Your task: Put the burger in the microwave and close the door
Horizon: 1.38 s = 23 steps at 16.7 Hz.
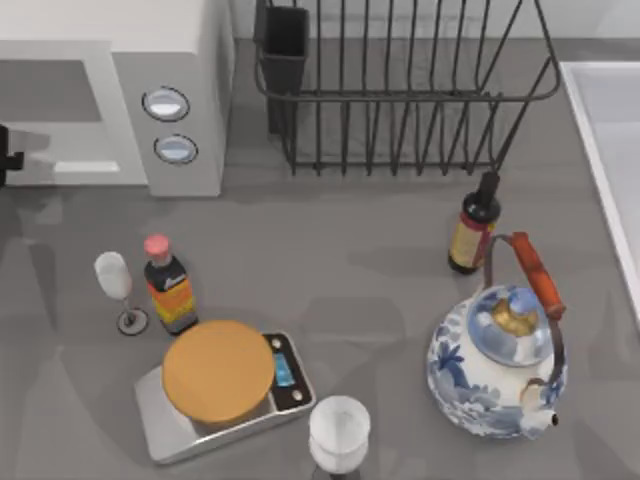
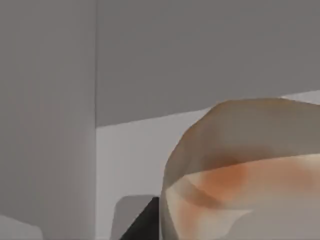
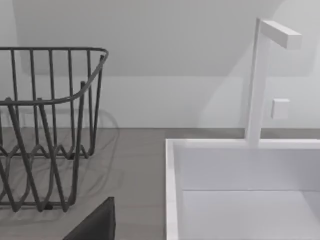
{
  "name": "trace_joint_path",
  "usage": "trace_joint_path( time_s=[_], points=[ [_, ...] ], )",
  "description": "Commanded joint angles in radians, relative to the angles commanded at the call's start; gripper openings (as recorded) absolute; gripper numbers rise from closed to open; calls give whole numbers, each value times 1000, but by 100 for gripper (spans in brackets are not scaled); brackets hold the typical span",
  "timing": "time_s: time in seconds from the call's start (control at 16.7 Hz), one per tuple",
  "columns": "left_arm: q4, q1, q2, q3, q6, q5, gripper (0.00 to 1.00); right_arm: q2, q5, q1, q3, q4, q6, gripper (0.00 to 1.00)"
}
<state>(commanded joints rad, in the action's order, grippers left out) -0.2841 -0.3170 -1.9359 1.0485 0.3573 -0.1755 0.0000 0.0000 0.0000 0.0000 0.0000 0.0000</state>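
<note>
Close against the left pincer (image 2: 150,222) sits the burger (image 2: 245,170).

Burger (image 2: 240,175) close before the white microwave (image 1: 170,95) cavity.

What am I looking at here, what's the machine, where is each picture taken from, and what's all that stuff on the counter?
It is a two-armed AgileX robot in a simulated kitchen. One camera looks down from above; one sits on each wrist. On the counter: the microwave, a dish rack, two sauce bottles, a wine glass, a kitchen scale under an orange disc, a cup and a teapot. The left wrist camera sees the burger very close. The right wrist camera sees a sink.
</note>
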Motion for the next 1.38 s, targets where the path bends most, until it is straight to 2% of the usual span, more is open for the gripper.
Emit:
trace_joint_path(
  time_s=[0.3, 0.54, 1.08, 1.38],
  points=[
    [-413, 42, -75, -142, -141, -63, 0, 0, 0, 0, 0, 0, 0, 100],
    [-583, 58, -118, -229, -226, -96, 0, 0, 0, 0, 0, 0, 0, 100],
    [-601, 66, -131, -235, -241, -98, 0, 0, 0, 0, 0, 0, 0, 100],
    [-533, 80, -247, -69, -247, -84, 0, 0, 0, 0, 0, 0, 0, 100]
  ],
)
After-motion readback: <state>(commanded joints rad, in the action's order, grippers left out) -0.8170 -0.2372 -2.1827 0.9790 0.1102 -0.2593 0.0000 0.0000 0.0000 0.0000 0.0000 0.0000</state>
